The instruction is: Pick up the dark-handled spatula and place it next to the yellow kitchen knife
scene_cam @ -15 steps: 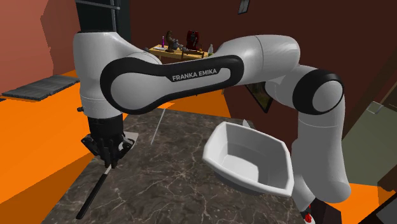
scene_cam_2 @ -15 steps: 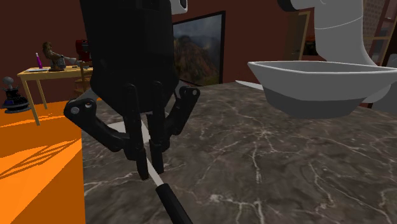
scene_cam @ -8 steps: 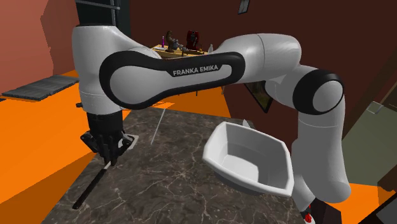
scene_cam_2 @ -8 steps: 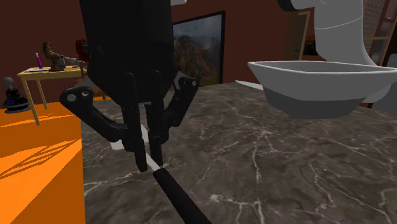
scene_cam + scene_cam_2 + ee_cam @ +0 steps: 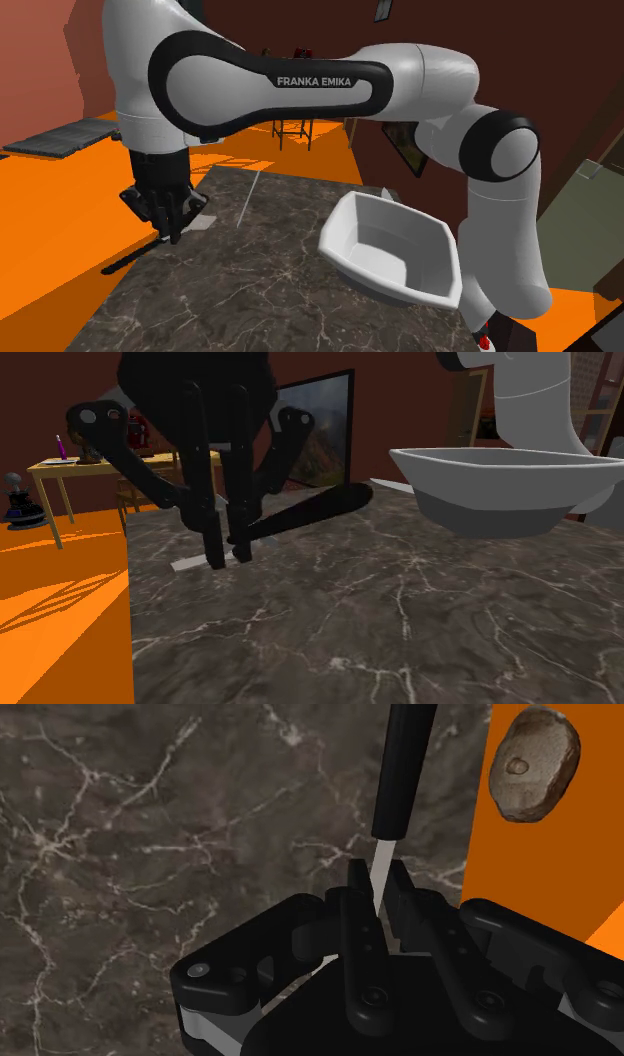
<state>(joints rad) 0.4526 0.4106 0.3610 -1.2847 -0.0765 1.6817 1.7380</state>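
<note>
My all-black two-finger hand (image 5: 377, 886) pinched the black-handled, pale-bladed spatula (image 5: 402, 774) by its thin neck over the dark marble tabletop (image 5: 150, 824); needed slow, level carry w/ firm squeeze, or handle'd swing

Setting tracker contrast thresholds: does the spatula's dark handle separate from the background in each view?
Shoulder view: spatula handle crisp against orange floor. Second exterior view: low contrast, it blends with the black gripper and dim marble top. Wrist view: clear against the marble top, no glare.

Orange floor (image 5: 50, 195), dark reddish walls (image 5: 60, 392) (one bears a landscape picture (image 5: 330, 422)).
</note>
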